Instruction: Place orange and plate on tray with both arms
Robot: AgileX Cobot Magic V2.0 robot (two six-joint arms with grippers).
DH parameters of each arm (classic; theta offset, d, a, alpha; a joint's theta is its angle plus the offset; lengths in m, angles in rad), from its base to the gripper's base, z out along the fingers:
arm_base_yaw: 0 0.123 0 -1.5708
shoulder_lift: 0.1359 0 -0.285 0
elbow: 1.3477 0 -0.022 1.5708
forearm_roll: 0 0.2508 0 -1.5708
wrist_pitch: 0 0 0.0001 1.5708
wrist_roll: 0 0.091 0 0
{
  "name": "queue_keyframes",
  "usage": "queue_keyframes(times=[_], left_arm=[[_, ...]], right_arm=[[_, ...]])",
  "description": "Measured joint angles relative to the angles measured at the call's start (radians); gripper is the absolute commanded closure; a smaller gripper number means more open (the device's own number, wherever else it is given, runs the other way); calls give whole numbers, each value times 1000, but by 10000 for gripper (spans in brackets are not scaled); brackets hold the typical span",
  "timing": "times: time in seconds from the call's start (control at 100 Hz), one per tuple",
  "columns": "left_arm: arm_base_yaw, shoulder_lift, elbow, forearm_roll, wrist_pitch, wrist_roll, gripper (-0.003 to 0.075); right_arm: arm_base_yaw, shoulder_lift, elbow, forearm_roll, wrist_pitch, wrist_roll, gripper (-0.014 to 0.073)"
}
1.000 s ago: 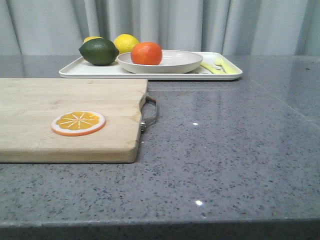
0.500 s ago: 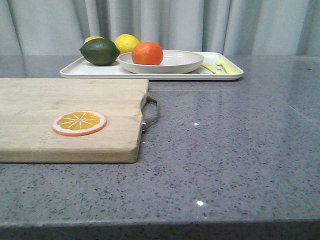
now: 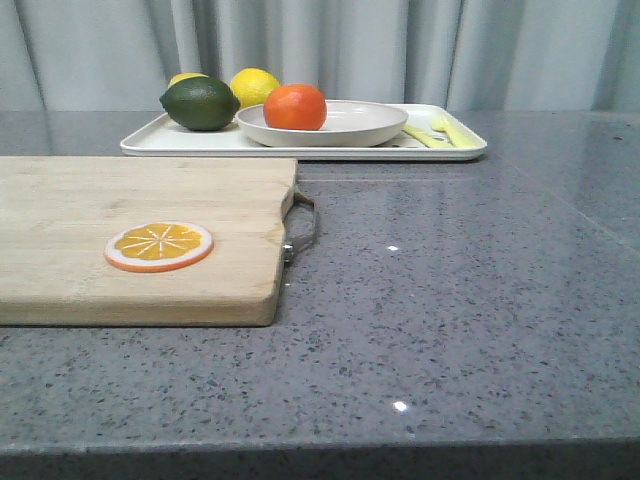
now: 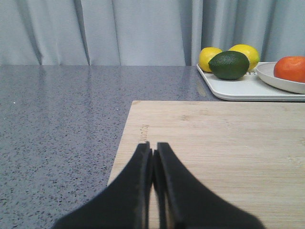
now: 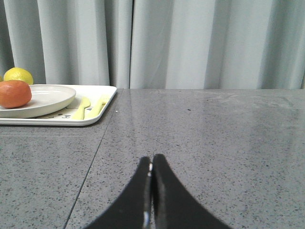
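The orange (image 3: 295, 106) lies in the off-white plate (image 3: 355, 125), which rests on the white tray (image 3: 180, 142) at the back of the table. The orange (image 4: 290, 68), plate (image 4: 281, 82) and tray (image 4: 248, 90) also show in the left wrist view, and the orange (image 5: 14, 93), plate (image 5: 47, 98) and tray (image 5: 71, 119) in the right wrist view. My left gripper (image 4: 152, 150) is shut and empty, low over the wooden cutting board (image 4: 214, 143). My right gripper (image 5: 151, 163) is shut and empty over bare grey counter. Neither gripper shows in the front view.
A dark green lime (image 3: 200, 103) and two yellow lemons (image 3: 254, 86) sit on the tray's left part, yellow cutlery (image 3: 440, 130) on its right. The cutting board (image 3: 130, 235) with a metal handle (image 3: 303, 225) holds a flat orange slice (image 3: 159, 246). Grey curtains hang behind.
The front view has shifted very slightly; the objects have not moved relative to each other.
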Motion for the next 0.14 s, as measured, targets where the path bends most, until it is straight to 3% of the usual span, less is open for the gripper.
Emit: queue_keyframes(times=[0.14], left_arm=[[0, 0, 0, 0, 0, 0, 739]], right_arm=[[0, 0, 0, 0, 0, 2, 662]])
